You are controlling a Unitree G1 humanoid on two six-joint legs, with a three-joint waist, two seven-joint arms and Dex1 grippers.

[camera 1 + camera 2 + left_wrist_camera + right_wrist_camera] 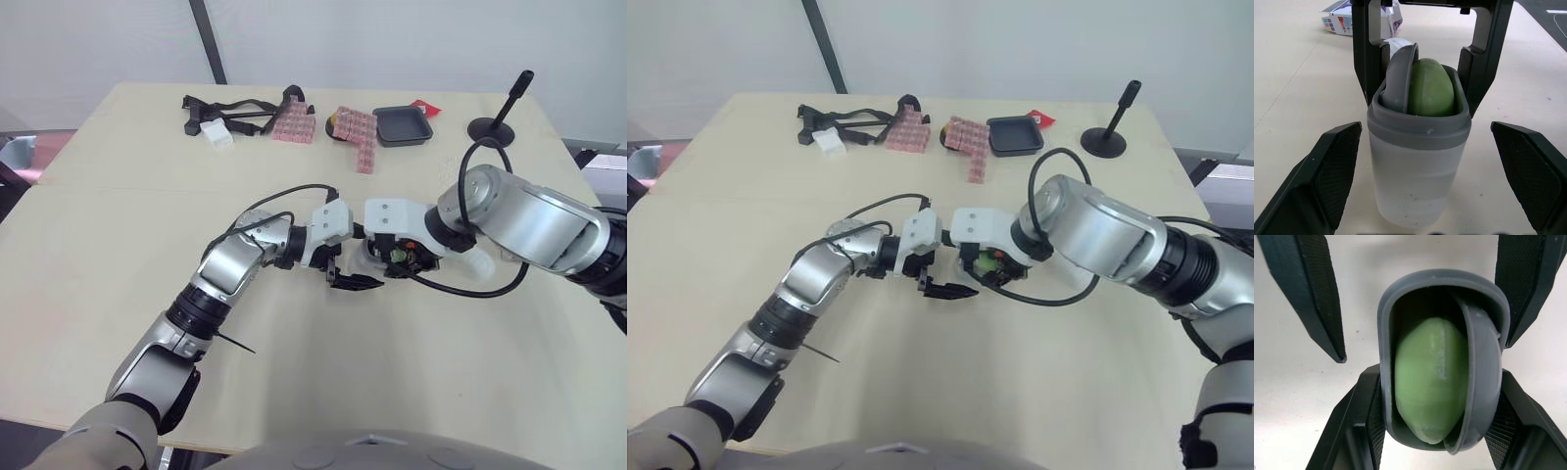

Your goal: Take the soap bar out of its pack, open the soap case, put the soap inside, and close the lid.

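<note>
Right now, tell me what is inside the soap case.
A green soap bar stands inside the soap case, with the grey lid tilted in beside it. The case's frosted wall hides the bar's lower end.

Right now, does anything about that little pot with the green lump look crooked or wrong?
Yes. The grey lid is askew: it sits tilted inside the mouth of the soap case, tucked beside the green soap instead of lying flat over the rim, so the case is not closed.

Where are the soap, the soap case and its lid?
soap (1431, 90), left wrist view, its green rounded face.
soap case (1415, 132), left wrist view, its grey rim.
lid (1481, 377), right wrist view, its curved outer face.
</note>
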